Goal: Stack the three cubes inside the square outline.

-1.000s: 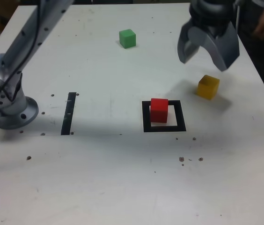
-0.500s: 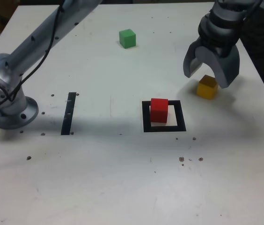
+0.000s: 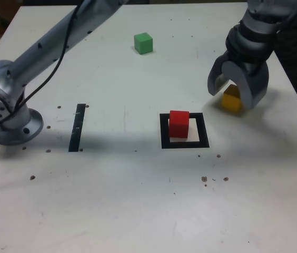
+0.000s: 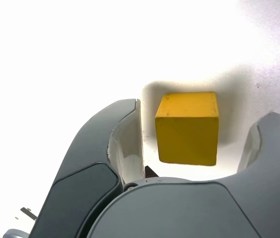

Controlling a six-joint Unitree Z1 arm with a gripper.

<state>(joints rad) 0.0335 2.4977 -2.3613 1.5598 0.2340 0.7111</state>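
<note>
Gripper (image 3: 238, 95) lowered over the yellow cube (image 3: 232, 98) near the exterior view's right edge of the white table (image 3: 138, 190), jaws spread apart and closed on nothing. The cube sits on the table between the two fingers; in the wrist view the yellow cube (image 4: 187, 128) lies close beside one finger (image 4: 125, 144) with a wider gap to the other, so it is off-centre in the opening, and no contact is visible on either side. Its faces run roughly parallel to the inner pads (a cube has no long axis, so squareness of approach is what matters), and a simple closing should meet two opposite faces.

The red cube (image 3: 179, 123) rests inside the square outline (image 3: 184, 131), set toward the exterior view's left side of the pale centre. The green cube (image 3: 143, 42) stands well apart at the far side of the table. A thin black tape strip (image 3: 77, 127) lies near the arm's base (image 3: 11, 124).

Hidden or unclear: in the exterior view the near finger covers much of the yellow cube, so how deep the fingertips reach down its sides cannot be told; the wrist view is overexposed, washing out the table surface.
</note>
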